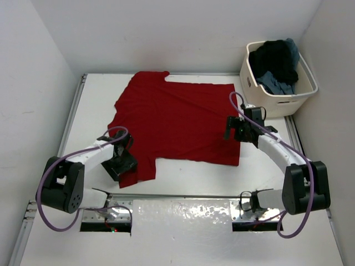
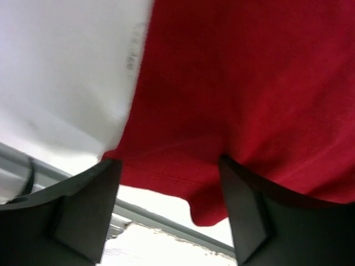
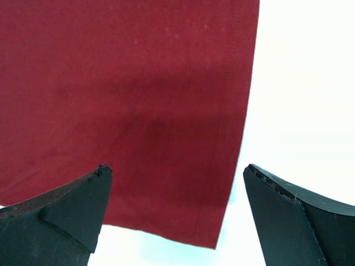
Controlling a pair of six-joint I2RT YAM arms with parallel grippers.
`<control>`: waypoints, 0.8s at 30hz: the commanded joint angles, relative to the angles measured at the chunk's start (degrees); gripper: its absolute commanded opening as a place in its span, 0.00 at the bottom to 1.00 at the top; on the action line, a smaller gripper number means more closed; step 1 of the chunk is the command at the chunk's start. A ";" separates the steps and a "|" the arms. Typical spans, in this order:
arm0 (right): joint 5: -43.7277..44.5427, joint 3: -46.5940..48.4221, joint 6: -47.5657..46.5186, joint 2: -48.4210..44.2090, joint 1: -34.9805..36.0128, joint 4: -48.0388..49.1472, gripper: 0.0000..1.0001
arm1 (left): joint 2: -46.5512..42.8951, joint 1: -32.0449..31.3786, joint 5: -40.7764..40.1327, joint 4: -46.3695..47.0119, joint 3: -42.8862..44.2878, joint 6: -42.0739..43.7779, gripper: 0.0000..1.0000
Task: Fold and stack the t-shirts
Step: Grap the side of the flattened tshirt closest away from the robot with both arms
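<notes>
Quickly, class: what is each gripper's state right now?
Left gripper: open, straddling the red t-shirt at its corner.
Right gripper: open, above the t-shirt's hem.

Spread right pincer (image 3: 176, 172) over red t-shirt (image 3: 127, 100) hemmed corner.

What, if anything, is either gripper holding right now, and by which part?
Nothing is held: the left gripper and the right gripper both stand open over edges of the red t-shirt.

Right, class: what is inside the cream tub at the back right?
A black shirt heaped over a blue-grey shirt fills the tub; anything underneath them is hidden.
</notes>
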 commanded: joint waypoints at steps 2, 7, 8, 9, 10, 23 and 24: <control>3.36 -0.84 1.00 -3.36 -0.24 -2.35 0.99 | 2.53 -1.50 1.49 7.66 -5.46 -1.02 0.61; 5.57 -4.26 5.05 -7.66 -0.59 -5.25 0.99 | 0.58 -1.67 2.98 6.25 -5.72 -0.76 0.19; 6.18 -4.88 6.88 -8.19 -0.67 -5.34 0.99 | 0.50 -1.59 3.59 5.46 -5.46 -0.24 0.12; 6.10 -6.72 7.42 -8.46 -0.68 -5.08 0.98 | 0.41 -1.58 3.94 5.02 -5.20 0.03 0.00; 5.66 -7.52 7.77 -8.46 -0.68 -4.30 0.98 | 0.49 -1.67 4.12 4.58 -4.50 0.47 0.00; 1.62 -16.92 18.84 -8.55 -0.68 -5.34 0.77 | -3.55 -4.22 10.80 -3.33 -1.42 6.80 0.00; 1.44 -17.54 19.29 -8.29 -0.76 -5.17 0.76 | -3.64 -4.57 10.98 -3.86 -1.15 6.97 0.00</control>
